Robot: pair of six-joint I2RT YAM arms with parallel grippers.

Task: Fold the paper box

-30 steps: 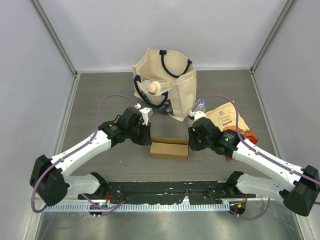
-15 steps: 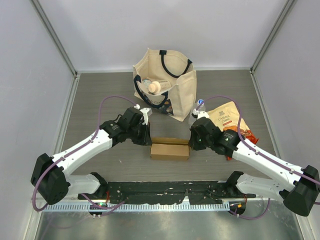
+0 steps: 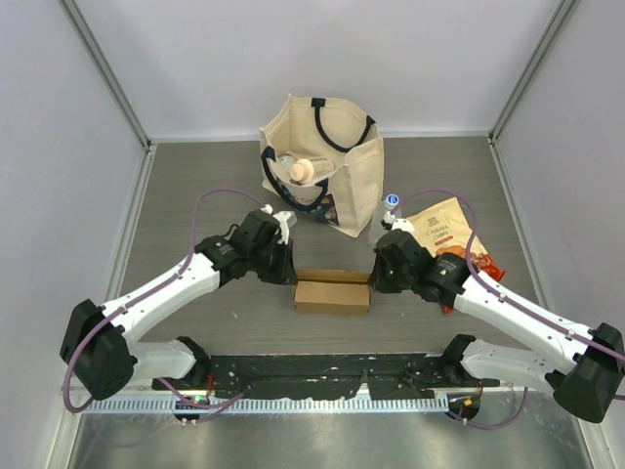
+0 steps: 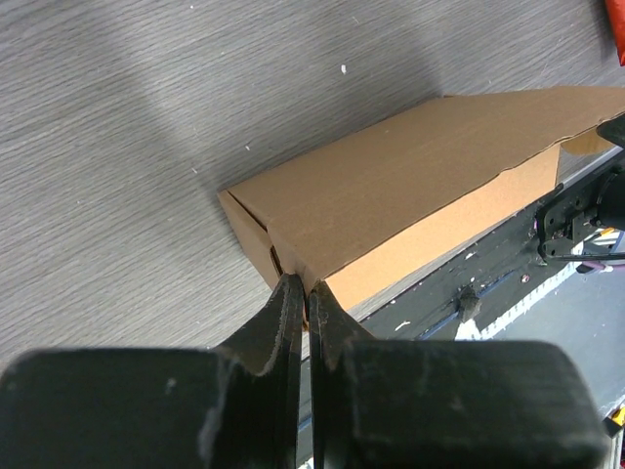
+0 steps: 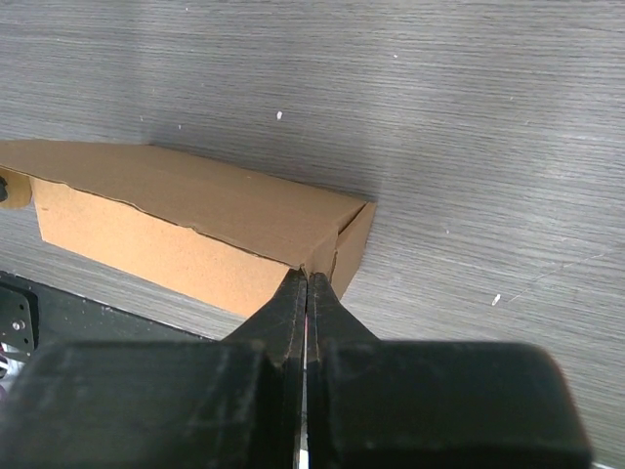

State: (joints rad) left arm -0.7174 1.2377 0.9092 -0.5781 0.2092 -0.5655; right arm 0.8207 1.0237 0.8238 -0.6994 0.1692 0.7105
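Observation:
The paper box point(image 3: 332, 292) is a plain brown cardboard box, lying lengthwise on the grey table between my two grippers. My left gripper point(image 3: 291, 277) is at its left end. In the left wrist view the left gripper point(image 4: 302, 290) is shut, with the corner edge of the box point(image 4: 410, 186) pinched between its tips. My right gripper point(image 3: 373, 279) is at the box's right end. In the right wrist view the right gripper point(image 5: 307, 277) is shut, its tips pressed against the near right corner of the box point(image 5: 195, 210); nothing shows between them.
A cream tote bag point(image 3: 327, 166) with items inside stands behind the box. An orange snack pouch point(image 3: 444, 230) and a small bottle with a blue cap point(image 3: 391, 201) lie at the back right. A black rail point(image 3: 332, 371) runs along the near edge.
The box has stayed in about the same place. Both grippers stayed at its ends. The right arm shifted a little, and the blue-capped bottle now shows behind it.

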